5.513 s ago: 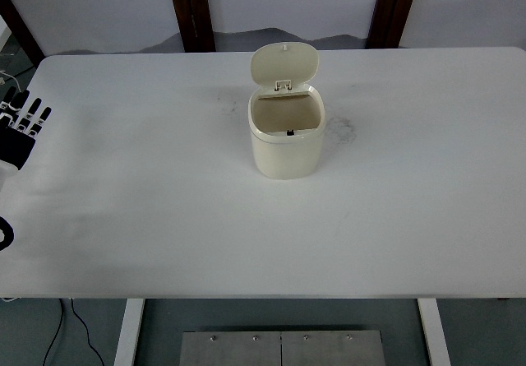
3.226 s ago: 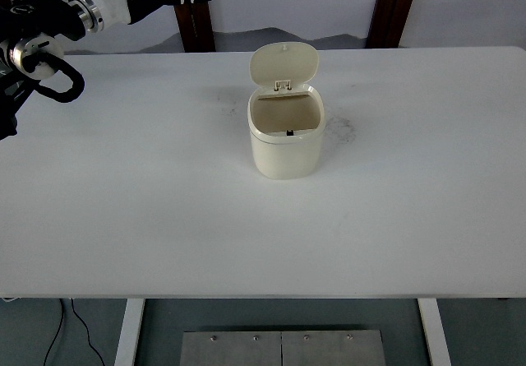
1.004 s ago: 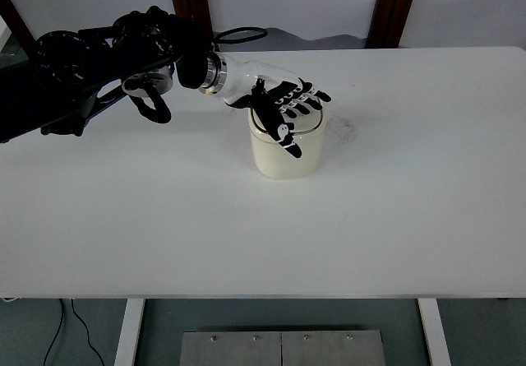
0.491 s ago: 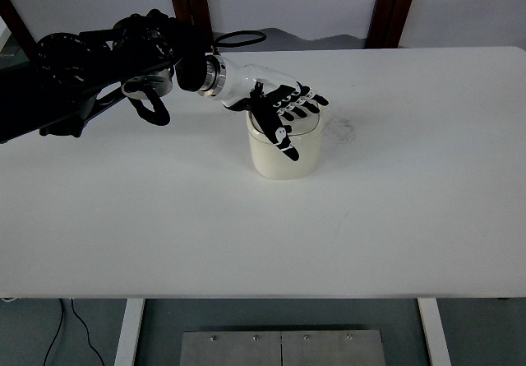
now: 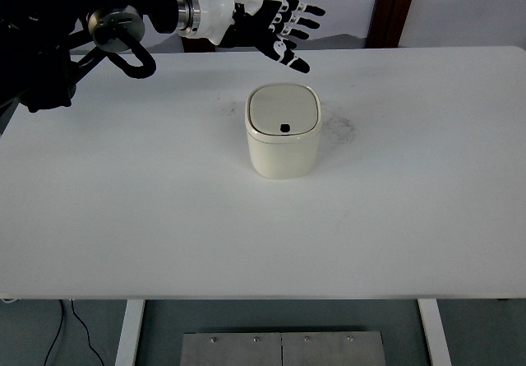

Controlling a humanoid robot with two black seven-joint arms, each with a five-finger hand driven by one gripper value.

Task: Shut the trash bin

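The trash bin [image 5: 283,141] stood upright near the middle of the white table [image 5: 164,218], a little toward the far side. It was a small cream container with rounded corners. Its lid [image 5: 283,108] lay flat and shut on top, with a small dark spot near the lid's front edge. Faint grey smudges [image 5: 341,127] marked the tabletop just to the right of the bin and behind it to the left.

From the head view, my left hand [image 5: 271,22] hung in the air above the table's far edge, just behind the bin and a little apart from it. My fingers [image 5: 302,19] were spread and stretched out toward the right, holding nothing. The white wrist section sat behind the hand, and my black arm [image 5: 74,29] ran back from it to the left edge of the picture. Two dark wooden posts [image 5: 394,8] rose behind the table against a pale wall.
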